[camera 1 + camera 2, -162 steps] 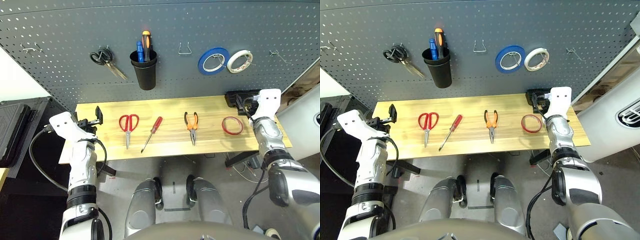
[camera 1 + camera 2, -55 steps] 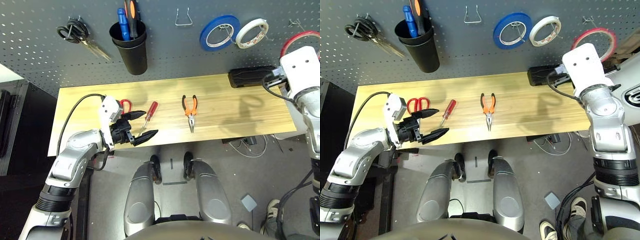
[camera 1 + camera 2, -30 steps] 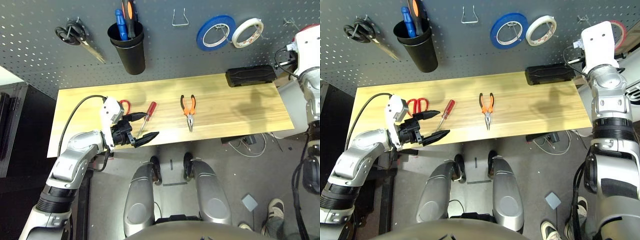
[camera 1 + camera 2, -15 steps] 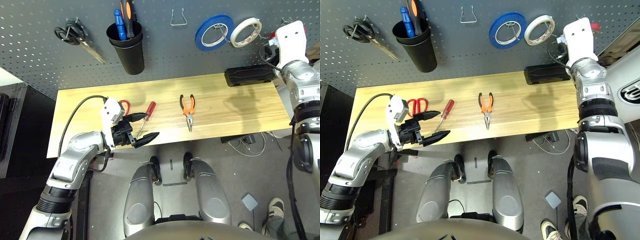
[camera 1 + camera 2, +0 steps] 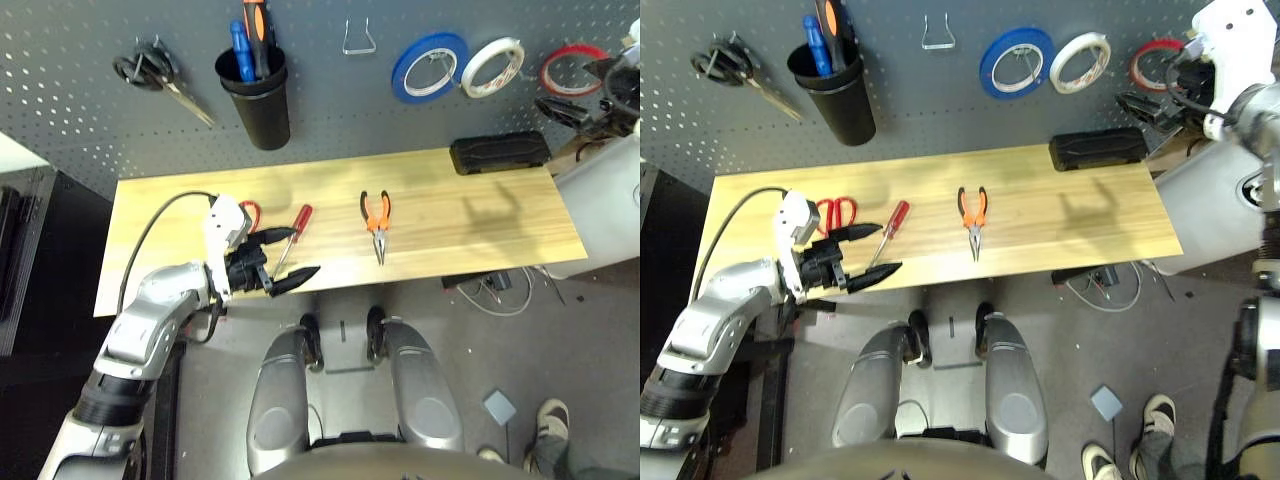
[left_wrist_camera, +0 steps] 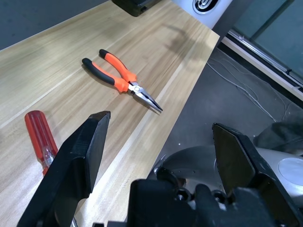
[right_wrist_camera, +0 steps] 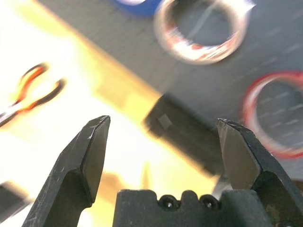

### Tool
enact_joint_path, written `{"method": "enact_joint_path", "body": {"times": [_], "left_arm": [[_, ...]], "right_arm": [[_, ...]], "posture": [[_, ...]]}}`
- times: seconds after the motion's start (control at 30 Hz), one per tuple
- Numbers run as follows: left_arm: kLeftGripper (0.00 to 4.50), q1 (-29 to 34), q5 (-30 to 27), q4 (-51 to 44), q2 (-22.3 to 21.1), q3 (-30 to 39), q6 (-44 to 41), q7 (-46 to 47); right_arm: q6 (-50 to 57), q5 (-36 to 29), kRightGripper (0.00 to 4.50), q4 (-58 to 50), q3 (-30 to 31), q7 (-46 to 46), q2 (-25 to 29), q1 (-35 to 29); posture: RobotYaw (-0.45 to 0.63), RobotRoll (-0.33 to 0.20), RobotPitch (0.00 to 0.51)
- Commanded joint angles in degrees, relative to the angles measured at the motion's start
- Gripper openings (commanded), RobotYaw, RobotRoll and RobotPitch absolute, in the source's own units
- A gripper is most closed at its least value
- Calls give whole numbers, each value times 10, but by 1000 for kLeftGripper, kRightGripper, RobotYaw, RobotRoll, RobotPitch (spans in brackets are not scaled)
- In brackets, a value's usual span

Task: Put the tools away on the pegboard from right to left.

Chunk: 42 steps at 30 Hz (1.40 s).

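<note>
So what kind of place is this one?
Probably a workshop corner or robot lab: a pegboard with tape rolls hung on it, a wooden bench with pliers and a screwdriver, and loose cables on the floor.

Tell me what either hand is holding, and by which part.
Nothing is held: the left hand and right hand both stand open and empty.
</note>
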State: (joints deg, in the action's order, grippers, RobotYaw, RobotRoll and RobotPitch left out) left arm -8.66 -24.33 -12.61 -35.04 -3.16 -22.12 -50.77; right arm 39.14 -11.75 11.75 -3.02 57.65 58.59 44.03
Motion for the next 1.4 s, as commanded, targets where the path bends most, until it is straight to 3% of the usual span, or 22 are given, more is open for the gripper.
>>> {"method": "enact_joint_path", "body": {"times": [0.03, 0.2, 0.37, 0.53, 0.77, 0.9, 1.13, 1.4], "left_arm": [[4500, 3, 5, 8, -1, -5, 1, -10], [4500, 2, 9, 11, -3, -3, 7, -12], [4500, 11, 17, 4, -10, -4, 23, -15], [4500, 17, 17, -2, -17, -2, 32, -21], [4500, 23, 14, -15, -25, 4, 31, -21], [4500, 37, 9, -28, -30, 7, 30, -23], [4500, 40, 9, -27, -39, 11, 30, -32], [4500, 14, -5, -13, 2, 66, 42, 22]], "right_arm": [[105, -26, 4485, -57, 15, 13, 12, -19], [219, -62, 4485, -136, 22, -10, -27, -62], [369, -54, 4485, -178, 45, -131, -133, -81], [473, -32, 4485, -142, 25, -254, -286, -67], [455, 39, 4485, -96, 45, -413, -443, -74], [438, 60, 4485, -69, 14, -480, -514, -68], [364, 76, 4485, -2, -2, -542, -567, -48], [261, 85, 4485, 116, 4, -556, -574, -8]], "posture": [[-96, 0, 290], [-82, 0, 292], [-64, 0, 291], [-47, 0, 298], [-16, 0, 301], [-19, 0, 306], [-26, 0, 323], [-9, 0, 325]]}}
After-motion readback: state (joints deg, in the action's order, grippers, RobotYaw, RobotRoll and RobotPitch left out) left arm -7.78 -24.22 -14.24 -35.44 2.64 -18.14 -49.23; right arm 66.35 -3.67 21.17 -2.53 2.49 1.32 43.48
